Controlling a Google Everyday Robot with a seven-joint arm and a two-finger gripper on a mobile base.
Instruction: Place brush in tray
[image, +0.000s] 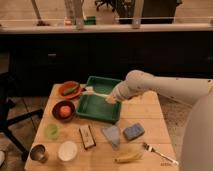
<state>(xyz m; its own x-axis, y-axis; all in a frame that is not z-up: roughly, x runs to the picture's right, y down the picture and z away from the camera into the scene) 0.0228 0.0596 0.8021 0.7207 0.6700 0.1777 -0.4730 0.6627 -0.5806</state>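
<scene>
My gripper (112, 98) is clamped on the handle end of the long slim white-bristled dish brush (96, 93), held above the large rectangular green plastic tray (95, 114); next I should lower and release.

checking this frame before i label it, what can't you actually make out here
- Gripper, camera view: sits over the green tray at the brush handle, but the arm's pale wrist covers it, so the grip can't be confirmed.
- Brush: its handle end is hidden behind the wrist; whether the white head touches the tray rim or hovers is too blurred to tell.
- Fork: its handle end fades out near the robot body at lower right.
</scene>
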